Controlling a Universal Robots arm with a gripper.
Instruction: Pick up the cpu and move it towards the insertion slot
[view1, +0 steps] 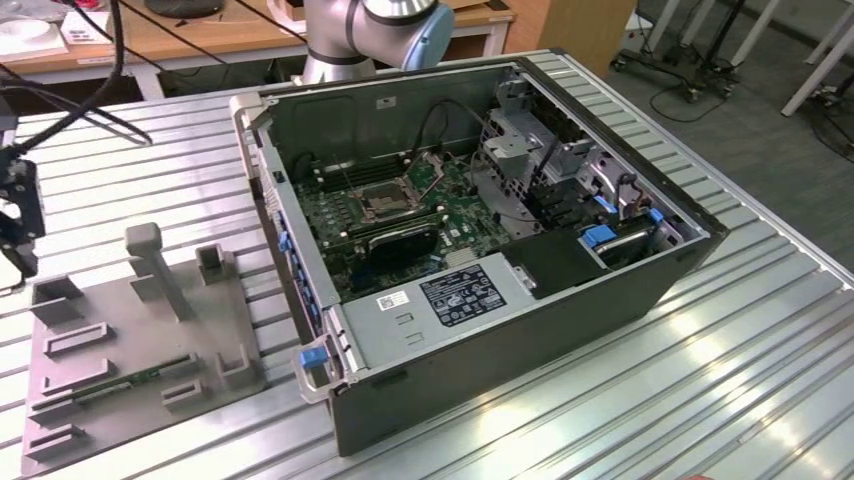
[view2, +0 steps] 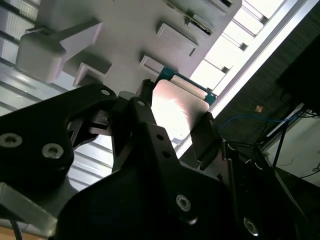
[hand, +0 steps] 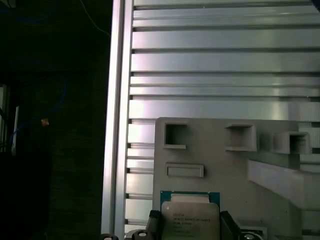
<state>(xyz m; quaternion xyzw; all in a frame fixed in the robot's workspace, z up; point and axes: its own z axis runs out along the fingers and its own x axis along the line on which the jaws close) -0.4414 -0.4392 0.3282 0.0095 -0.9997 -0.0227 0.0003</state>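
Note:
The cpu (hand: 190, 216) is a flat square chip with a silvery top and a green edge. In both wrist views it sits between my black fingers (hand: 153, 223), one against each side. My gripper (view2: 172, 125) is shut on the cpu (view2: 176, 106), which is over the grey fixture plate (hand: 220, 160). In the exterior view my gripper (view1: 18, 225) hangs at the far left edge, above the back left corner of that plate (view1: 127, 345). The insertion slot (view1: 379, 203), a square silvery frame with a dark centre, lies on the motherboard inside the open computer case, well toward the exterior view's right of the gripper.
The open case (view1: 507, 330) has tall walls around the motherboard, with a drive cage (view1: 534, 170) and cables beside the socket. The fixture plate carries upright grey blocks (view1: 150, 265) and a green memory stick (view1: 134, 380). Ribbed metal table (view1: 747, 380) surrounds everything.

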